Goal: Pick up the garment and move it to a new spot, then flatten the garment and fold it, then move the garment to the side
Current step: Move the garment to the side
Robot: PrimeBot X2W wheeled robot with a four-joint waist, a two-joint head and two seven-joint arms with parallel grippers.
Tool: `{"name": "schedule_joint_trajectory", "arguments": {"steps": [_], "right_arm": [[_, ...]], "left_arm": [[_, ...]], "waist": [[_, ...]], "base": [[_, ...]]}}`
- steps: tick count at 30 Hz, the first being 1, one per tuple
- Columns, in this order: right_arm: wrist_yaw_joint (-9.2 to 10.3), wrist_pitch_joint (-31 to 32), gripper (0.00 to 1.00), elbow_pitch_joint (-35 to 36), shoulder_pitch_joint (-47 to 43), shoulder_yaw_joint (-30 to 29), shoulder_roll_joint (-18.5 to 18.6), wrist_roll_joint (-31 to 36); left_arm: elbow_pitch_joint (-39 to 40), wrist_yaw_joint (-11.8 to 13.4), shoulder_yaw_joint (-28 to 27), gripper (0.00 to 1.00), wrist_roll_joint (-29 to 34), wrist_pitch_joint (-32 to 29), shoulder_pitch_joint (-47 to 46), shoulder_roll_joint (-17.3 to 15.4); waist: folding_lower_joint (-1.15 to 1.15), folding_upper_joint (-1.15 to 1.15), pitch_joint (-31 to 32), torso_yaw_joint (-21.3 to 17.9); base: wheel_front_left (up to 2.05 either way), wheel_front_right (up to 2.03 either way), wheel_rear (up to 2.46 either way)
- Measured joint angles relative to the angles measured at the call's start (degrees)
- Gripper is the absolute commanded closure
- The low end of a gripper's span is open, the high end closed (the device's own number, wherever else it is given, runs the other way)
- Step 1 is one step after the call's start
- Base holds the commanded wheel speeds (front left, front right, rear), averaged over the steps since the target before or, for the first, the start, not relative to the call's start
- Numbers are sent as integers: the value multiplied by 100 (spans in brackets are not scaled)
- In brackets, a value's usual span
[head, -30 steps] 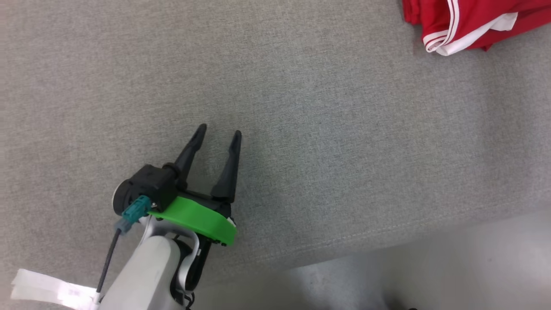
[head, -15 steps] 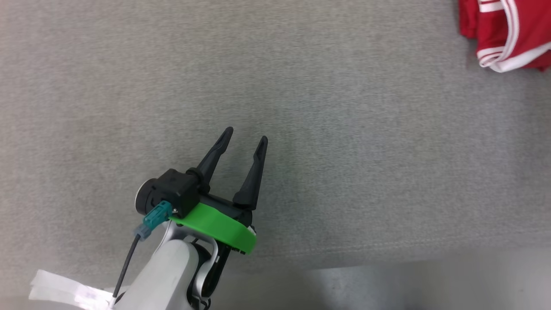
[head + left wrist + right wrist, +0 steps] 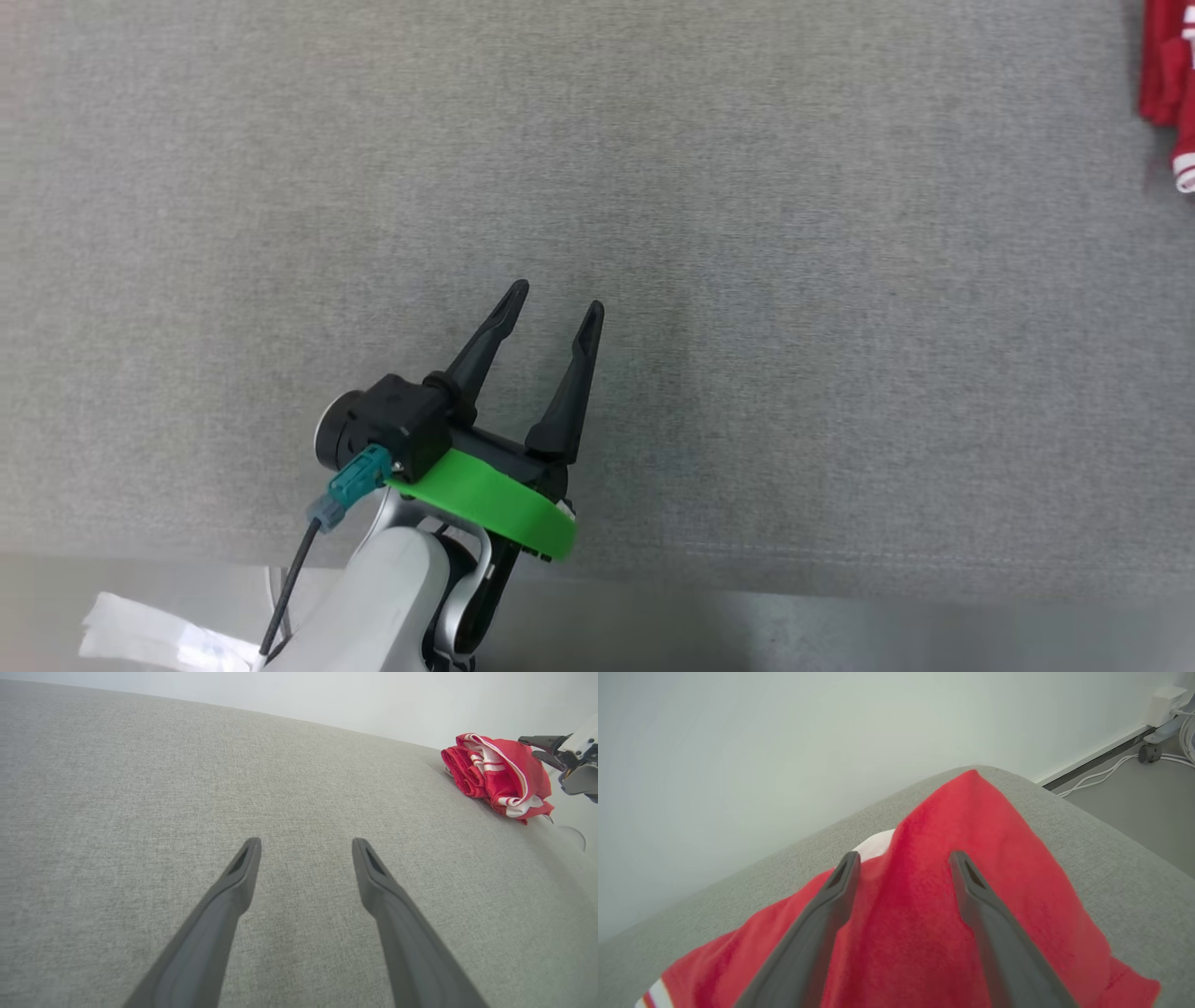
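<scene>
Head view shows the left gripper (image 3: pixel 556 297) hanging low over the grey padded surface (image 3: pixel 794 233), its two dark fingers spread wide with nothing between them. The red garment (image 3: pixel 1164 84) with white stripes is a sliver at the far right edge of that view, well apart from the gripper. In the left wrist view the garment lies as a bunched, layered bundle close to the far corner of the surface, with the right gripper (image 3: pixel 527 746) just beside it. The right wrist view has that gripper's fingers apart too, poised over the red cloth and clamped on nothing. Whether the tips touch the cloth cannot be told.

This fits two stages: a rumpled garment waiting to be lifted, or a loosely folded one already set aside. Either way the risks sit at that corner. The bundle lies near the rim, with bare floor (image 3: pixel 1134 826) beyond, so a sideways nudge from the fingers could slide it off. A pinch that takes only the top layer would probably let the rest unroll and drag. The head camera barely frames the garment, so a misaligned approach there may go unseen
</scene>
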State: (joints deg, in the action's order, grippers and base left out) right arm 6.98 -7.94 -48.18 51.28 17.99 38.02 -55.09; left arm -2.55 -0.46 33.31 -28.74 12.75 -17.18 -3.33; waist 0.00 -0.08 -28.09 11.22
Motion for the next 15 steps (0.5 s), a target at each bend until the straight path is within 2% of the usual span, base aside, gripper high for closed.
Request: {"name": "schedule_joint_trajectory", "arguments": {"steps": [8,15], "right_arm": [[12,101,0,-254,3,-67,-43,-87],[16,99,0,-355,102,-55,-170,-73]], "left_arm": [[124,55,-5,0,0,49,119,13],[132,57,-10,0,0,51,186,15]], "waist": [[0,0,-100,231],[0,0,-112,260]], "base": [[0,0,0],[0,0,0]]}}
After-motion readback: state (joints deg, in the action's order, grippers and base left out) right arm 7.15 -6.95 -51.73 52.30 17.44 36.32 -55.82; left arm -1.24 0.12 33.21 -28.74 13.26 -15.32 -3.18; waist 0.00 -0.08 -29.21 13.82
